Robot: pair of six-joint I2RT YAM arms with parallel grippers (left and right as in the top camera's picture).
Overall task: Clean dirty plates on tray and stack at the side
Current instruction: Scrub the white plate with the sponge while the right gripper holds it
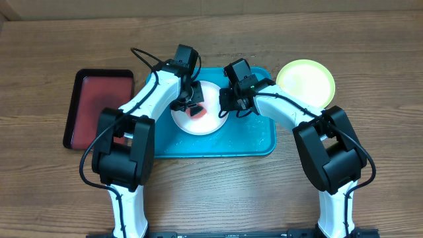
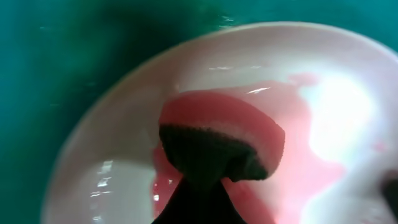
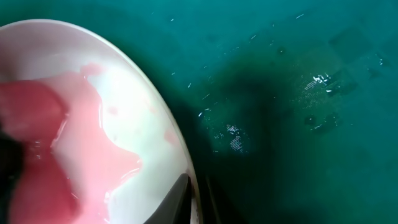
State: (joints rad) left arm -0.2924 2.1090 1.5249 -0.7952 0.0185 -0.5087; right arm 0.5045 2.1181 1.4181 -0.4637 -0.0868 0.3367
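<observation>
The left jaws are pinching a pink sponge (image 2: pixel 221 140) against the white plate (image 1: pixel 208 125), which is sitting on the turquoise tray (image 1: pixel 254 142) (pink liquid is pooling in it). The right jaws are nipping that plate's rim. The yellow-green plate (image 1: pixel 305 82) is lying on the bench (image 1: pixel 218 192), just beside the tray.

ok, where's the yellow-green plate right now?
Overhead view: the yellow-green plate sits off the tray on the wood tabletop, just past the tray's far right corner, beside the right arm.
</observation>
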